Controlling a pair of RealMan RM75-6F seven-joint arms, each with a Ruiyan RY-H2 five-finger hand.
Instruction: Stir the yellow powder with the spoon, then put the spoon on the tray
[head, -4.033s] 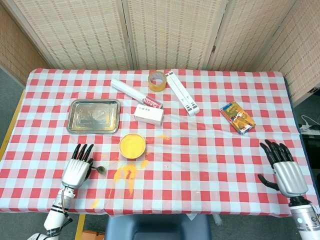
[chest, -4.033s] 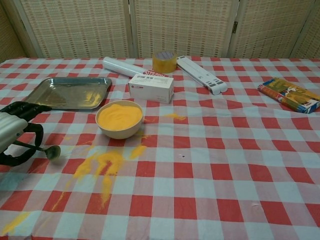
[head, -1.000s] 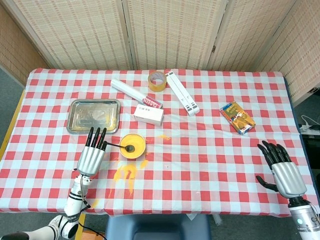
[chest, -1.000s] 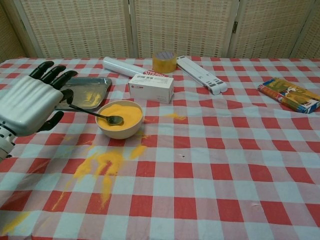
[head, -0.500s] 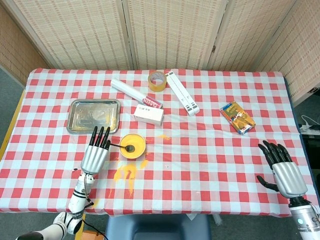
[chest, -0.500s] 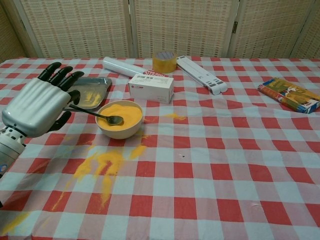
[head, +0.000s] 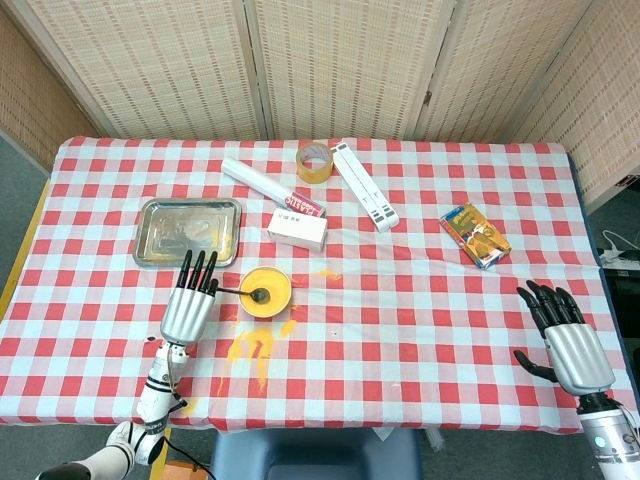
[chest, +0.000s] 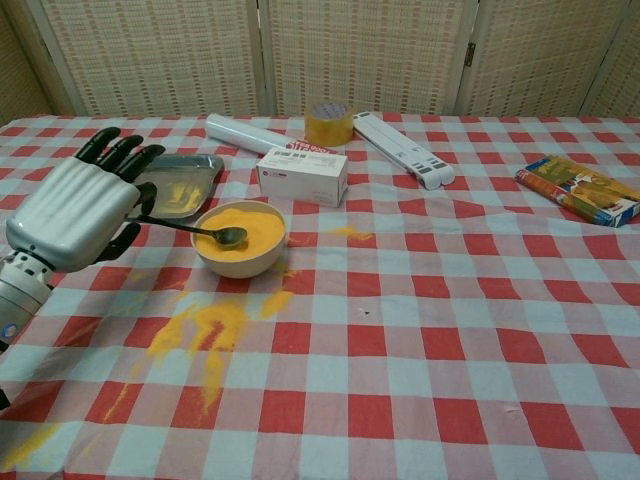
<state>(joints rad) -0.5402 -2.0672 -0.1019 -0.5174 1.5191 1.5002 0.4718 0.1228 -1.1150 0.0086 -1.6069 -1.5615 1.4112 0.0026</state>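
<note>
While the left hand (chest: 75, 212) holds the spoon (chest: 195, 230) by the end of its handle, pinched at the thumb side with the other fingers stretched out straight, the spoon's bowl rests on the yellow powder (chest: 238, 232) inside the cream bowl (chest: 240, 262). From the head view the handle runs from the left hand (head: 189, 305) across the rim to the spoon's bowl (head: 259, 295) near the middle of the powder, so the hand sits just beside the cream bowl on its left, not over it. Behind that hand lies the metal tray (head: 189, 231), its near edge close to the fingertips; yellow dust marks its floor. Spilled yellow powder (chest: 205, 330) streaks the checked tabletop (chest: 450, 330) in front of the cream bowl. Well apart, at the far right edge, the right hand (head: 566, 340) hovers with fingers spread and nothing in it. Further back stand a white carton (chest: 303, 176), a roll of tape (chest: 329, 123), a white tube (chest: 245, 132), a folded white stand (chest: 403, 149) and a colourful box (chest: 584, 189).
</note>
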